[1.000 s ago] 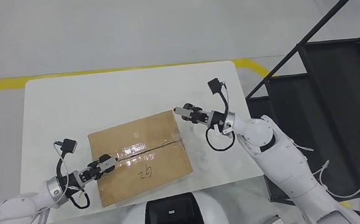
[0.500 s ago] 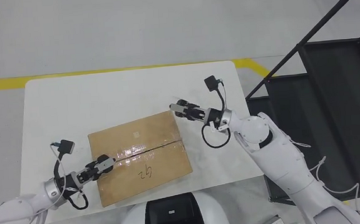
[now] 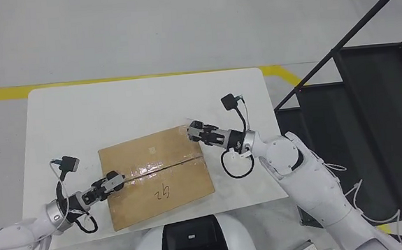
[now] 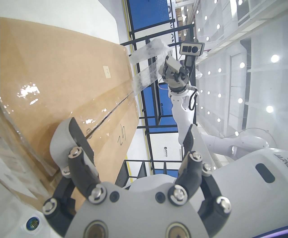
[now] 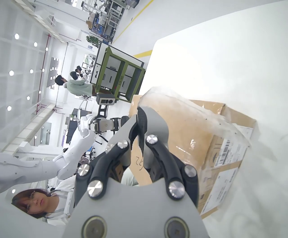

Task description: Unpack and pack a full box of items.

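Right end effector [image 3: 191, 131] pinching tape [image 4: 146, 75], over box [image 3: 155, 177]

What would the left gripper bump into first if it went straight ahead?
Most likely the cardboard box: the left gripper points at its edge, very close.

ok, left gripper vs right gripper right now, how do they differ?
The left gripper is open and holds nothing; the right gripper is shut on the clear tape. The left gripper sits at one end of the box, the right gripper at the opposite end, where the tape is lifted off the cardboard. Only the left one is lined up with the taped seam.
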Controlling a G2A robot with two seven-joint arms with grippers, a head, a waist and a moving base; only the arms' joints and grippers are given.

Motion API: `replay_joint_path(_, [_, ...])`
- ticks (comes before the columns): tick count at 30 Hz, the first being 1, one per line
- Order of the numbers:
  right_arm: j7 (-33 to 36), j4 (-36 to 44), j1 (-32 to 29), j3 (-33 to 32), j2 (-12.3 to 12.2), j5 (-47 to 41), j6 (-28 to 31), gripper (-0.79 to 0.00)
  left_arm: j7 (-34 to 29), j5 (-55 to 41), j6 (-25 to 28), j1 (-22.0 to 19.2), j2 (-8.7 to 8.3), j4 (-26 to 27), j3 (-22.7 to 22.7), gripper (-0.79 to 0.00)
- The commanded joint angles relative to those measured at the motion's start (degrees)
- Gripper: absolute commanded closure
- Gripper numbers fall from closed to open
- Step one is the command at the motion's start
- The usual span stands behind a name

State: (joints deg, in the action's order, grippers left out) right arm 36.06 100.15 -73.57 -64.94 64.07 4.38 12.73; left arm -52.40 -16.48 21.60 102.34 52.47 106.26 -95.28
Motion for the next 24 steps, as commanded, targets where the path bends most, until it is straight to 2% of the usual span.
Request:
replay_joint_path(1, [-0.63, 1.02, -0.82, 0.40, 0.00, 1.41, -0.71, 0.000, 0.49, -2.43, 1.53, 0.83, 0.06, 0.26, -0.97, -0.785])
replay_joint_path(5, [-1.53, 1.43, -1.11, 1.44, 0.13, 3.60, -1.98, 0.000, 0.55, -6.29, 3.33, 2.92, 0.00, 0.15, -4.64, -0.785])
replay_joint_path(7, [-1.76, 1.25, -0.87, 1.93, 0.25, 3.85, -2.25, 0.000, 4.44, -2.46, 4.65, 4.08, 0.05, -0.02, -7.36, -0.785])
replay_joint_path(11, [-2.20, 1.26, -0.44, 2.45, 0.43, 4.15, -2.36, 0.000, 8.68, 1.70, 3.51, 6.37, 0.31, 0.05, -8.25, -0.785])
replay_joint_path(17, [-2.75, 2.29, -0.71, 2.15, 0.44, 4.88, -2.48, 0.000, 10.17, 7.06, -1.04, 4.91, 0.51, -1.28, -5.14, -0.785])
replay_joint_path(21, [-2.90, 2.76, -1.18, 1.29, 0.33, 4.98, -2.62, 0.000, 12.98, 14.50, -4.09, 1.86, 0.77, -1.90, -0.94, -0.785])
replay_joint_path(24, [-3.23, 3.12, -1.70, 0.54, 0.22, 5.35, -2.75, 0.000, 11.51, 14.05, -4.94, -0.24, 1.04, -2.47, 2.87, -0.785])
